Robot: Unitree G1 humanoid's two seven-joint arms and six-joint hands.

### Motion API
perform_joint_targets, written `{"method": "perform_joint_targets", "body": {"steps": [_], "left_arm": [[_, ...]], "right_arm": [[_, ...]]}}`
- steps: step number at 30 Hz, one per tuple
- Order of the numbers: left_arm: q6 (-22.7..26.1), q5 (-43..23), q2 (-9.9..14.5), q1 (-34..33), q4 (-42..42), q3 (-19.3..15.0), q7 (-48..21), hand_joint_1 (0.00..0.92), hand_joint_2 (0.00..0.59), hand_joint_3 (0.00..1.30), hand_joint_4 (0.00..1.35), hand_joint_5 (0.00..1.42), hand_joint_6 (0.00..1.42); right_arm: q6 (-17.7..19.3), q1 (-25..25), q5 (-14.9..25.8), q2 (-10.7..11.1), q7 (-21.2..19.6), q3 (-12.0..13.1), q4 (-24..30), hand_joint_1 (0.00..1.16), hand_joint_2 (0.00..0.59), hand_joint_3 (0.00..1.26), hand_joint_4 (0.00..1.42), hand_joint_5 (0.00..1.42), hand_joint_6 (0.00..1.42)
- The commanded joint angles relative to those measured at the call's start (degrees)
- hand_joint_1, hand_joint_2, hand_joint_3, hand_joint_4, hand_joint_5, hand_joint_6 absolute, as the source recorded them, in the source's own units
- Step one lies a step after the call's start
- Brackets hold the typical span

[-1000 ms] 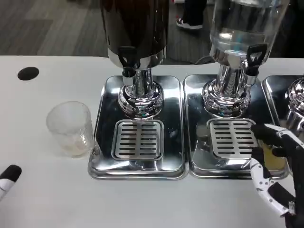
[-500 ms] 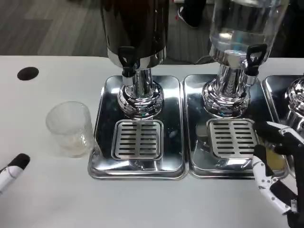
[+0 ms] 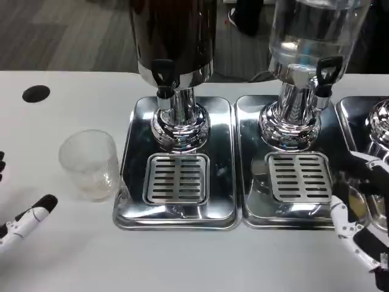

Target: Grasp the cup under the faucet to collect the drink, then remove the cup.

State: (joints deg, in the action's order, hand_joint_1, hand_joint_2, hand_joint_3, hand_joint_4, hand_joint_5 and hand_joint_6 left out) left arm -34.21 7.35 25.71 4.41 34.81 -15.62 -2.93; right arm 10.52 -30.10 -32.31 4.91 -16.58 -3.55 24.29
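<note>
The cup is standing upright on the table, just left of the left tray and well apart from any faucet. The left hand is hovering near and to the left of it, fingers spread with nothing between them. The right hand is sitting at the right tray's near-right corner, fingers curved and apart; whether anything lies between them I cannot tell, since something pale and glassy is showing there, too blurred to name.

The step in hand looks like a reach for the cup. To do it well, the left hand should be coming in level from the left, fingers wide enough to pass both sides of the clear wall, closing low to mid-height so the cup is not tipping toward the tray rim. Then it should be carried upright over the grate beneath the dark dispenser's faucet, set centred, and held steady.
</note>
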Motion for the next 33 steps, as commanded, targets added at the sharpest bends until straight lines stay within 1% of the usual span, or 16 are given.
{"method": "perform_joint_targets", "body": {"steps": [1,13,21,33], "left_arm": [[1.0,1.0,0.9,-1.9,1.7,1.5,1.4,0.427,0.057,0.0,0.0,0.03,0.05],[3.6,2.8,1.3,-5.2,2.2,3.8,2.8,0.417,0.061,0.0,0.0,0.04,0.05],[5.5,4.3,1.5,-6.7,2.0,5.7,3.5,0.414,0.065,0.0,0.0,0.05,0.07],[6.0,3.9,1.3,-8.4,3.2,6.1,3.6,0.404,0.069,0.0,0.0,0.05,0.07]], "right_arm": [[0.6,0.2,0.2,0.2,0.1,0.5,0.7,0.73,0.452,0.41,0.38,0.33,0.39],[1.3,0.0,1.3,0.6,0.2,2.1,0.5,0.73,0.452,0.41,0.38,0.34,0.39],[1.4,0.3,1.1,0.5,0.1,2.1,0.5,0.73,0.452,0.41,0.38,0.34,0.39],[1.0,0.8,1.4,0.8,0.8,2.8,0.5,0.73,0.452,0.41,0.39,0.34,0.39]]}}
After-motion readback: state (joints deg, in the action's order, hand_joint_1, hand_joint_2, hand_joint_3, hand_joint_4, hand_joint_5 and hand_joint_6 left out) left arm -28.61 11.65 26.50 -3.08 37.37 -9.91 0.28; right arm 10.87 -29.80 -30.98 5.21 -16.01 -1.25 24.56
